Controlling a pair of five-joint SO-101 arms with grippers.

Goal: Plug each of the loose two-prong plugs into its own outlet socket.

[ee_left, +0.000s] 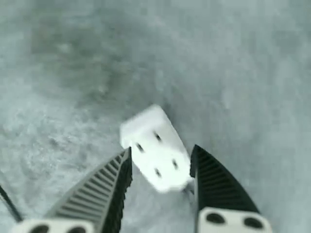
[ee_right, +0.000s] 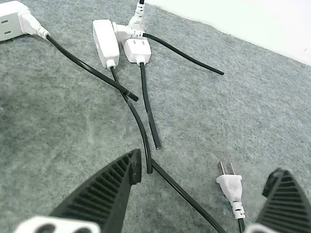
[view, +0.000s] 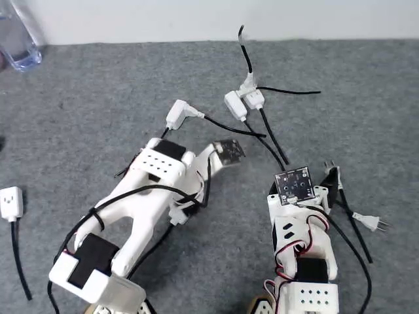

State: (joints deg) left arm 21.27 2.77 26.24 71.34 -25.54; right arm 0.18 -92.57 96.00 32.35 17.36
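A white outlet socket point(ee_left: 156, 145) sits between my left gripper's point(ee_left: 160, 162) black fingers, which do not yet press its sides; it appears again in the high view point(view: 178, 114), left of centre, and in the right wrist view point(ee_right: 12, 22). My right gripper point(ee_right: 204, 170) is wide open over the carpet. A white two-prong plug point(ee_right: 229, 184) lies between its fingers, untouched; the same plug point(view: 329, 169) is seen from above. A second plug point(view: 374, 224) lies to the right of that arm. Two more sockets point(view: 234, 104) point(view: 253, 98) lie together at the back, also visible from the right wrist point(ee_right: 105, 43) point(ee_right: 136, 48).
Short black cords point(ee_right: 146, 102) run from the back sockets toward the right arm and do not cross each other. Another white socket point(view: 10, 201) lies at the far left with its cord. A clear bottle point(view: 16, 39) stands at the back left corner by the wall.
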